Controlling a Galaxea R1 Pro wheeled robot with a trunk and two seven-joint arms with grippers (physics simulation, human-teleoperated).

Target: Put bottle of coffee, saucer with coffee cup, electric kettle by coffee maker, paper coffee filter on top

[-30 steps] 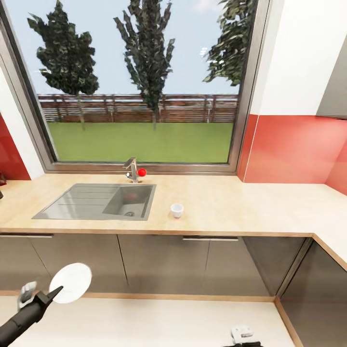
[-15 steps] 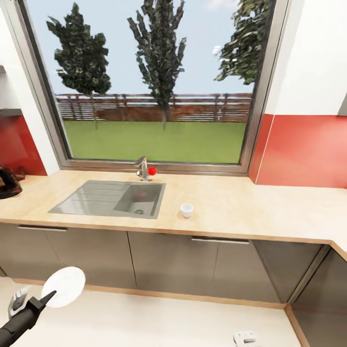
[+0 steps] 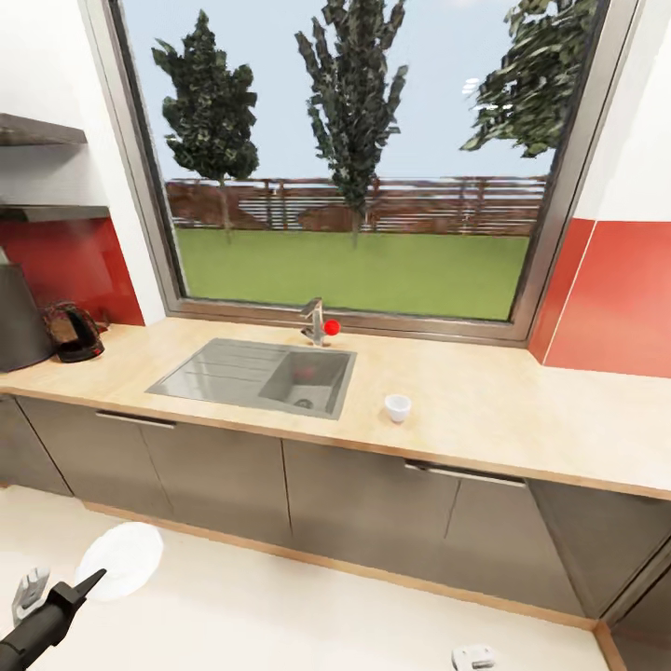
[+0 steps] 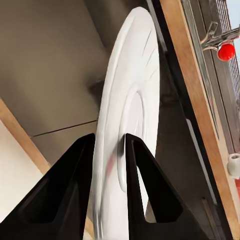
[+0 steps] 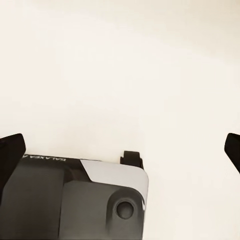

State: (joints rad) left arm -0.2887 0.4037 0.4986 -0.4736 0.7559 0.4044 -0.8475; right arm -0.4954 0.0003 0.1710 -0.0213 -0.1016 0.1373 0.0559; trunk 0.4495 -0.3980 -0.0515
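Saucer (image 4: 129, 115) is what the left gripper (image 4: 109, 150) pinches, its two dark jaws pressed on the rim with the plate held roughly flat, low over the floor and well out from the sink (image 3: 256, 375). An edge pinch like that could slip or let the saucer swing if the base turns sharply. The right gripper (image 5: 120, 150) has its jaws spread wide with nothing between them; a mirrored line of small lettering on the body beneath them is too fine to read. On the counter (image 3: 485, 419), the coffee cup (image 3: 398, 407) stands just right of the sink, the electric kettle (image 3: 75, 333) well to its left, beside a dark grey thing at the frame edge, possibly the coffee maker.
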